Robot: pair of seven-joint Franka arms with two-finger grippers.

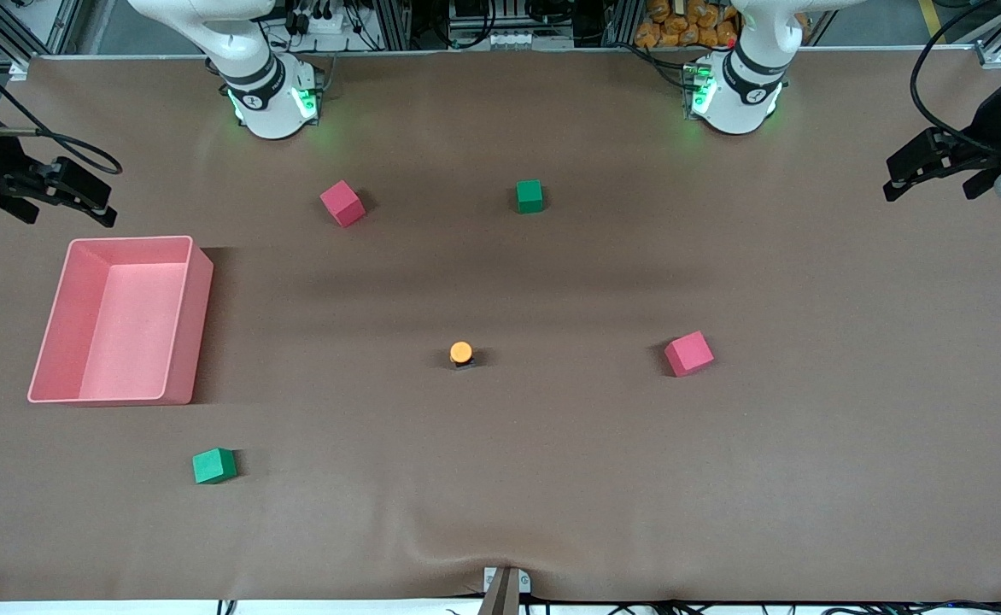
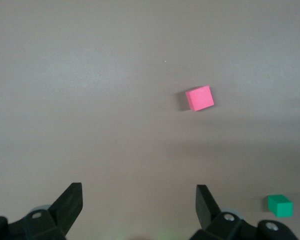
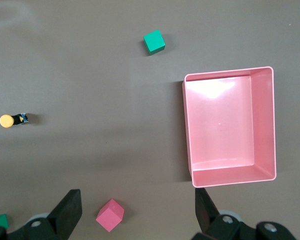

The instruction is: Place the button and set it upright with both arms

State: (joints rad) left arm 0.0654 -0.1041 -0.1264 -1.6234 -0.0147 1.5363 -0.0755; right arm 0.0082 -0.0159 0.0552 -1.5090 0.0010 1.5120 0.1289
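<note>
Button (image 1: 461, 352) sits mid-table, nearer the front camera than both arm bases, roughly midway between them, orange cap facing up in the front view. In the right wrist view it seems to lie on its side. Neither arm is clearly closer. Right gripper (image 1: 82, 198) hangs above the pink bin's (image 1: 178, 243) end, left gripper (image 1: 932, 166) at the other end. Both wide open, empty, waiting.

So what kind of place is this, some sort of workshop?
It looks like a robotics lab. Two white robot arms stand bolted at the edge of a brown-covered table, which holds only small test pieces: foam cubes, a pink bin and a tiny orange button. Cables and metal framing line the edge.
</note>
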